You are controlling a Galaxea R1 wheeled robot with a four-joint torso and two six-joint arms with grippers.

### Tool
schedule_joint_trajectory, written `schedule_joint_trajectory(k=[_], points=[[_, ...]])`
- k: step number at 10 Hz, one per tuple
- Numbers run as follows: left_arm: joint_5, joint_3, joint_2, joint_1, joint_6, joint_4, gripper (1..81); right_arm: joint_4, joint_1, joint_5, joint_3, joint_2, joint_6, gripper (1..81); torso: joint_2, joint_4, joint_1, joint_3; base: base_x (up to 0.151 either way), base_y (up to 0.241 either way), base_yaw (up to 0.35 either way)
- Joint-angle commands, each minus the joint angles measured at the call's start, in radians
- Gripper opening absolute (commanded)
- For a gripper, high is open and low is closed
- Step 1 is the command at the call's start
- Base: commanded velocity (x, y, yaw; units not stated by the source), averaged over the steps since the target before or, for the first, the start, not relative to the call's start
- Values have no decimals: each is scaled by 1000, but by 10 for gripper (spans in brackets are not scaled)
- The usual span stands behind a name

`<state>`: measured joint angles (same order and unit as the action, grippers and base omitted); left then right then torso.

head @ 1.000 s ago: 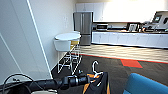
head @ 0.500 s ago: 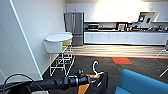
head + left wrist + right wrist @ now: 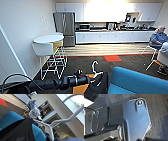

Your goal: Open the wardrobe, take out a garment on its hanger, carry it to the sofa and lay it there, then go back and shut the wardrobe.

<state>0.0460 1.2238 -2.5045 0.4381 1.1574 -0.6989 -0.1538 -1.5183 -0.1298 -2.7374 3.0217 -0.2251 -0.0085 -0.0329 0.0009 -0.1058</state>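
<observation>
Since the earlier frame the camera has turned toward the sofa [image 3: 140, 81], the left gripper [image 3: 93, 78] carries the hanger [image 3: 95, 68] with the shirt [image 3: 101, 85], but I cannot tell its fingers' state; laying it needs reaching over the seat.

You're looking up along the white hanger [image 3: 50, 126] w/ its hook curving off toward the ceiling; the stem and one shoulder arm fill the foreground. The black garment [image 3: 18, 131] drapes from that arm, soft folds, covering much of the near side. Behind and under it is the turquoise sofa [image 3: 8, 118], its curved back bulging up just beside the fabric. Past the sofa you've got dark carpet [image 3: 8, 107] w/ a red patch [image 3: 2, 102], then paler striped flooring. A seated person in a blue shirt [image 3: 31, 104] is further back, and another person in a white chair [image 3: 35, 113] sits nearer, back to you. Can't tell the tool's fingers here.
</observation>
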Motion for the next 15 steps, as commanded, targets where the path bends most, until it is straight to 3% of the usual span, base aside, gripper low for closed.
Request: schedule_joint_trajectory(k=[1, 15], points=[[51, -49, 1, -157, 1, -16, 10, 7, 37, 52, 3, -1, 4, 811, 0, 0, 0, 0, 0, 0, -241], [41, -52, 1, -157, 1, -17, 10, 5, 37, 52, 1, 2, 4, 811, 0, 0, 0, 0, 0, 0, -242]])
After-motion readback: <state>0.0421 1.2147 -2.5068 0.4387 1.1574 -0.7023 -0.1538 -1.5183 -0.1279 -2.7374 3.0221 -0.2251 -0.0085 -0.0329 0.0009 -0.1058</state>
